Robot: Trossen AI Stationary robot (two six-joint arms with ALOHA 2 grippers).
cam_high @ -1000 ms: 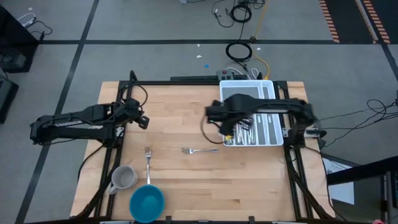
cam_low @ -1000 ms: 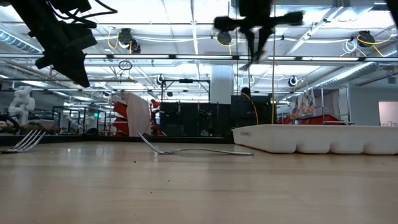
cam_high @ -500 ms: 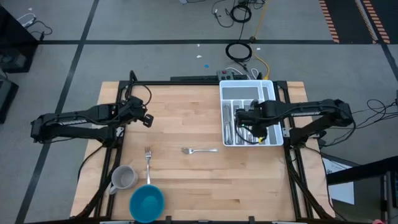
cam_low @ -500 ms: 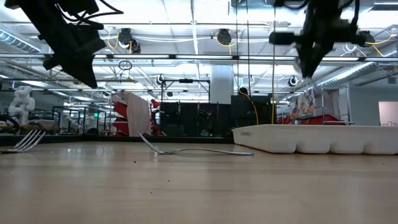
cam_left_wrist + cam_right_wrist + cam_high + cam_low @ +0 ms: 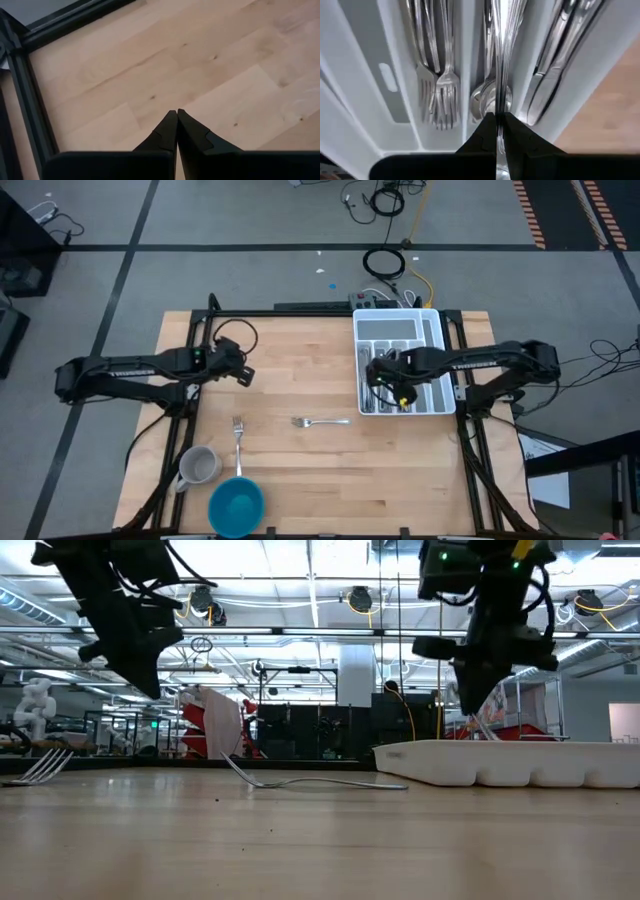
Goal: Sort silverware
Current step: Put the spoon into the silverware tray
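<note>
Right wrist view: my right jaws (image 5: 496, 120) pinch a thin, stiff, slippery spoon (image 5: 497, 75) by its handle; left jaws (image 5: 176, 116) shut, empty.

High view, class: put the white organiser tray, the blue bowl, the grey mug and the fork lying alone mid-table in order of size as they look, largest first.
1. White organiser tray
2. Blue bowl
3. Grey mug
4. Fork, longer than the mug is wide, but much slimmer; that pair is close.
</note>
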